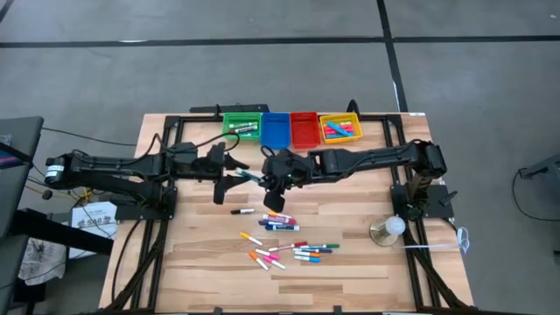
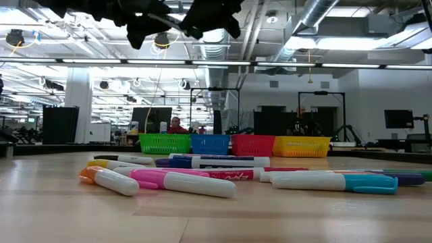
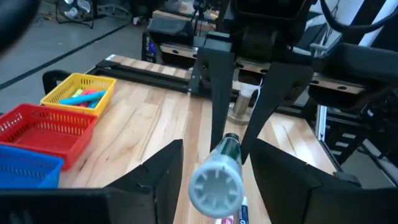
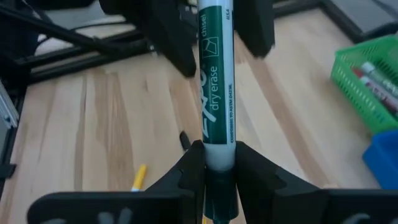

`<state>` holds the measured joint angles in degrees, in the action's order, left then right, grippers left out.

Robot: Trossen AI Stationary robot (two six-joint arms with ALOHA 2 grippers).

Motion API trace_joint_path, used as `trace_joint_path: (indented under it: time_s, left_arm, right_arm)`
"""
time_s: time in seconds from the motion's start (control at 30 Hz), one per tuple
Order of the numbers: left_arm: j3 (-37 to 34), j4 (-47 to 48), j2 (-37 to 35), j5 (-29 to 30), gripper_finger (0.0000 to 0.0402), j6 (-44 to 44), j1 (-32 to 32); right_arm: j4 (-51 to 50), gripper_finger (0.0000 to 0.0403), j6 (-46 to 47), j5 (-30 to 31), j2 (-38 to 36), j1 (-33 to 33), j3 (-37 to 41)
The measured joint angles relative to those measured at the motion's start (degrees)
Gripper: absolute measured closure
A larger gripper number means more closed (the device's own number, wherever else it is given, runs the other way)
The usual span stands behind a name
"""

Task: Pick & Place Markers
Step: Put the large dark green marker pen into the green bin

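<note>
- The right gripper (image 4: 214,171) is clamped on one end of a green dry-erase marker (image 4: 216,87), holding it at a slant above the table's middle, in front of the bins.
- The marker's free end reaches toward the left gripper (image 3: 211,180), whose fingers stand wide apart on either side of that end without touching it; this looks like a handover in mid-air.
- The marker should be light and stiff: a hard plastic barrel that will not bend or crush under the fingers.
- Its round, smooth body is likely slippery and could roll or swivel between flat pads, so a grip square across the barrel is safer than one near the tip.
- For the left gripper the best hold is probably on the bare stretch of barrel, clear of the right fingers, so both grips fit side by side.
- A hold at the very end cap (image 3: 214,186) risks the marker pivoting down once the right gripper lets go.
- Other markers (image 1: 293,249) lie loose on the near half of the table, well apart from the bins, some touching or crossing one another.
- Those should be taken across the middle of the barrel, one at a time, since neighbours lie close.
- The green bin (image 1: 241,126) at the far left of the row holds a few markers already; the yellow bin (image 1: 339,128) at the far right holds some too.
- The blue bin (image 1: 276,129) and red bin (image 1: 304,129) between them look empty from above.
</note>
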<state>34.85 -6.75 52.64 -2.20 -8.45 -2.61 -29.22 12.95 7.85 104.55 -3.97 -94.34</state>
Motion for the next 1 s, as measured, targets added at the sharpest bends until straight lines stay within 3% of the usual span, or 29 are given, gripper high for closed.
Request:
trace_joint_path:
  time_s: [0.47, 0.87, 1.0]
  left_arm:
    - [0.0, -6.0, 0.0, 0.0, 0.022, -1.5, 0.0]
    - [0.0, -7.0, 0.0, 1.7, 0.0328, -1.4, 0.0]
    - [0.0, -7.4, 0.0, 1.8, 0.0335, -1.2, 0.0]
  right_arm:
    - [5.3, 0.0344, -2.7, 1.6, 0.0, 0.1, -1.3]
    - [9.1, 0.0344, -3.4, 3.0, 0.0, 0.8, -1.3]
    - [9.1, 0.0344, -3.5, 2.8, 0.0, 0.9, -1.3]
